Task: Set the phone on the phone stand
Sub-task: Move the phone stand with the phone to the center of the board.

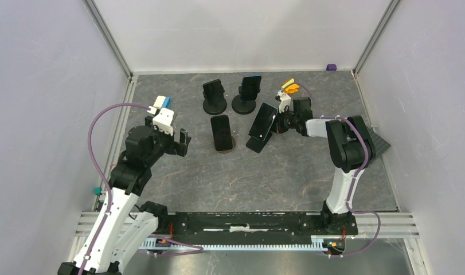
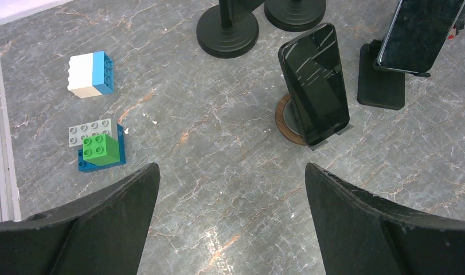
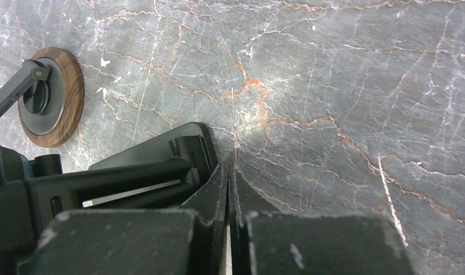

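Our left arm (image 1: 118,195), white links with black joints, climbs from its base at the near left and bends inward. Its black two-finger left gripper (image 1: 183,143) (image 2: 231,172) points toward the middle, angled downward, jaws spread wide. Our right arm (image 1: 344,143) rises from the near right, folds at the elbow and stretches leftward. Its black right gripper (image 1: 277,123) (image 3: 228,172) has both fingers pressed flat together.

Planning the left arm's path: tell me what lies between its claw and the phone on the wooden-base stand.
Left wrist view: only bare table between left claw and phone; the toy bricks sit off to the side.
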Action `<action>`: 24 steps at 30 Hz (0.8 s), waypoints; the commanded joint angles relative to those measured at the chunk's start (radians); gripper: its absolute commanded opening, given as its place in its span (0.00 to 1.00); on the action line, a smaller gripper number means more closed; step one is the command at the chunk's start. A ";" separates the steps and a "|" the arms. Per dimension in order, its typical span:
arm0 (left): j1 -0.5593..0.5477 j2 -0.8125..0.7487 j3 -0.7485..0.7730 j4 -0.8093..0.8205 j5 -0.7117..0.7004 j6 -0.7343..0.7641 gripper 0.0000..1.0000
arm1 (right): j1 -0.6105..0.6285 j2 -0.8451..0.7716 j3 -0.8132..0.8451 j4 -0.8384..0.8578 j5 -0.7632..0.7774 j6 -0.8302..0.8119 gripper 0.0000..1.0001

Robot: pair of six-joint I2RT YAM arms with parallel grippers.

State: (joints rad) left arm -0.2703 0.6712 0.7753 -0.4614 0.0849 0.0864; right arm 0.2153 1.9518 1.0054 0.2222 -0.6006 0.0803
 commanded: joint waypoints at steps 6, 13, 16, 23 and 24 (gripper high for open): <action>0.000 -0.015 0.027 0.038 0.011 -0.029 1.00 | -0.080 -0.088 -0.008 -0.075 -0.004 -0.054 0.01; 0.000 -0.011 0.030 0.038 0.015 -0.025 1.00 | -0.087 -0.184 -0.120 -0.101 -0.036 -0.072 0.01; -0.001 -0.011 0.032 0.038 0.017 -0.028 1.00 | -0.086 -0.188 -0.154 -0.098 -0.040 -0.071 0.01; -0.001 -0.015 0.030 0.038 0.015 -0.029 1.00 | -0.056 -0.146 -0.163 -0.073 -0.044 -0.061 0.01; 0.000 -0.014 0.031 0.038 0.015 -0.029 1.00 | -0.051 -0.138 -0.157 -0.069 -0.042 -0.058 0.01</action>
State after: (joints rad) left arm -0.2703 0.6647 0.7753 -0.4618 0.0856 0.0864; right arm 0.1478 1.7908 0.8337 0.1272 -0.6304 0.0246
